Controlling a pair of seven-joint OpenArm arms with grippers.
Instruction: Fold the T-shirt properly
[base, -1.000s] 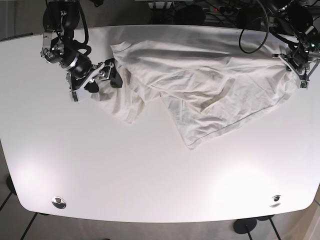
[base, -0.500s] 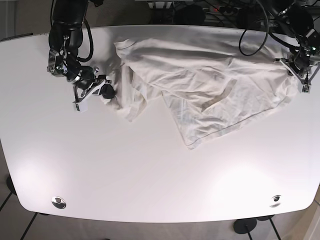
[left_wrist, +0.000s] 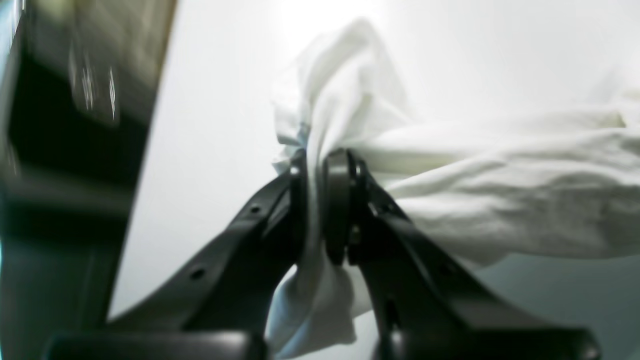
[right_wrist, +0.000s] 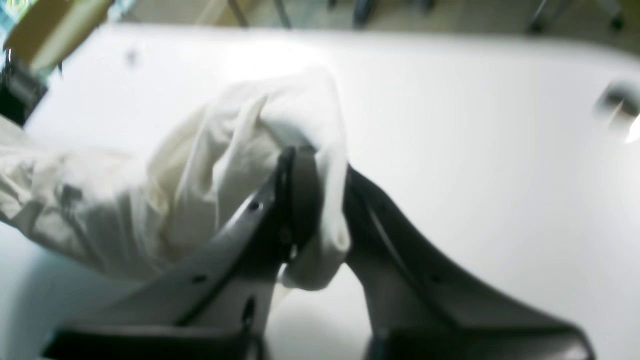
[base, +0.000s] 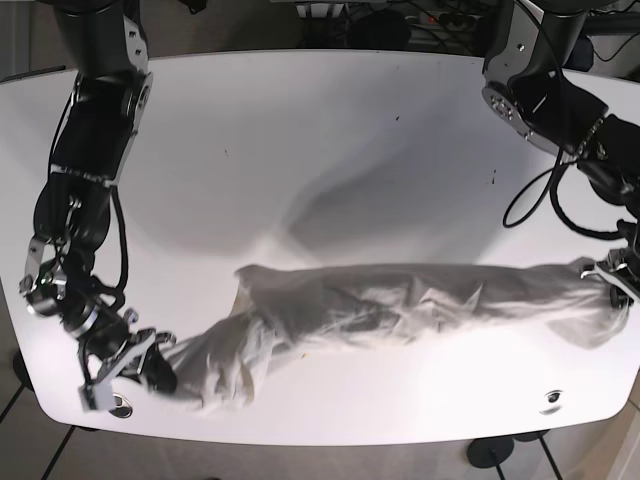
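Base view: T-shirt (base: 400, 305) stretched as rumpled band across near half of surface (base: 330, 130), both ends held, presumably to spread it.
Left wrist view: left claw (left_wrist: 320, 200) clamped on bunched fabric.
Right wrist view: right claw (right_wrist: 320, 200) clamped on other end.

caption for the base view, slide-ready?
Both grippers, left and right, hold the white T-shirt stretched across the table.

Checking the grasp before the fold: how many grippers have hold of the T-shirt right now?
2. The left gripper pinches the T-shirt at its end by one table edge; the right gripper pinches the opposite end, near the front corner.
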